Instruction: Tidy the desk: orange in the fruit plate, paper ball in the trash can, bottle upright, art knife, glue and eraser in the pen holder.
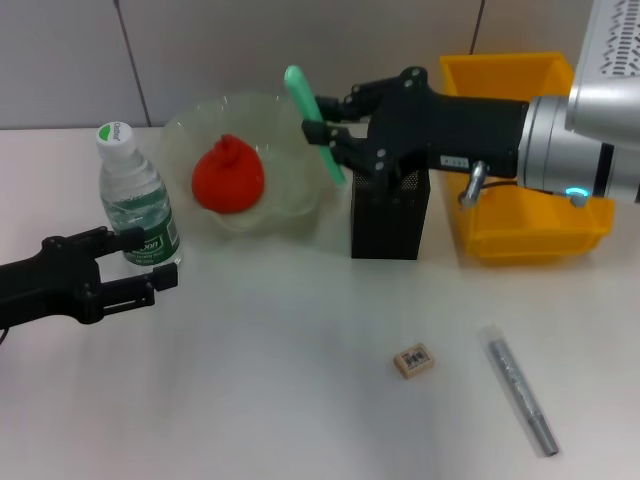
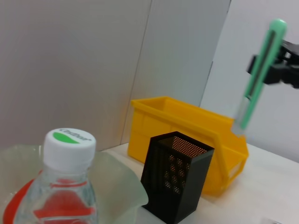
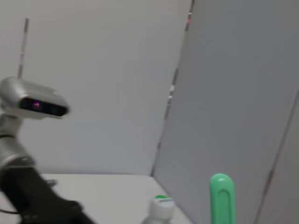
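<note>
The desk (image 1: 250,400) is plain white; on it the bottle (image 1: 137,205) is clear with a dark green label and a white cap marked green, and the orange (image 1: 228,174) is red-orange inside the translucent pale-green fruit plate (image 1: 290,190). The pen holder (image 1: 390,218) is black perforated mesh, the trash can (image 1: 520,215) bright yellow, and the art knife (image 1: 313,122) mint green against the black right gripper (image 1: 325,125). The eraser (image 1: 414,360) is beige with a white barcode label, the glue (image 1: 520,395) stick silvery grey, and the left gripper (image 1: 150,262) black.
</note>
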Controlling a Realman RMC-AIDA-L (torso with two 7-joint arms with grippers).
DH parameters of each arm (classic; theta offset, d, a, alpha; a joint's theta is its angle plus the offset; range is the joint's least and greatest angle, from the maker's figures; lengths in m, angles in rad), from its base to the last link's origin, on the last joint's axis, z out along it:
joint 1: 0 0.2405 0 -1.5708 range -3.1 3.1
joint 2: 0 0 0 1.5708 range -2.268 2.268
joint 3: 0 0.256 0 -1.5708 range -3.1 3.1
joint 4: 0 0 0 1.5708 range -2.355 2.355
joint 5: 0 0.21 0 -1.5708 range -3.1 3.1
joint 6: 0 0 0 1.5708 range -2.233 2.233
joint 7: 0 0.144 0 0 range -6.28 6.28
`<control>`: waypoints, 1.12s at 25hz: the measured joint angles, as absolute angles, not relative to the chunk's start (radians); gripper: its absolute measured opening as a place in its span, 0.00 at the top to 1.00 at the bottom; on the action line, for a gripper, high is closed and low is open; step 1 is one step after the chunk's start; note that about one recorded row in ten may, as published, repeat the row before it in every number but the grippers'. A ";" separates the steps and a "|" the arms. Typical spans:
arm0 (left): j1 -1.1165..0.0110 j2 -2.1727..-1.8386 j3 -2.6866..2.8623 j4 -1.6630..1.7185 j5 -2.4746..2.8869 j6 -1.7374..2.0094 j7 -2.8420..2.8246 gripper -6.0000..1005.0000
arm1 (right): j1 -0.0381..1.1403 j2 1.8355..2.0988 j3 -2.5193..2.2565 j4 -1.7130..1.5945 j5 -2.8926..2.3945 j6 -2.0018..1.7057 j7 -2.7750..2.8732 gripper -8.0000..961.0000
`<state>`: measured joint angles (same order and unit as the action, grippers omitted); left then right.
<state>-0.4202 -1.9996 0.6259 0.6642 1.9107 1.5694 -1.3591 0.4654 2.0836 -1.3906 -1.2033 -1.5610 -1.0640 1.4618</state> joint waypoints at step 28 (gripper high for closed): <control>-0.479 -2.063 0.620 0.601 1.898 1.367 -1.200 0.22 | 0.451 2.082 -1.405 -1.317 -2.023 -0.746 0.093 0.77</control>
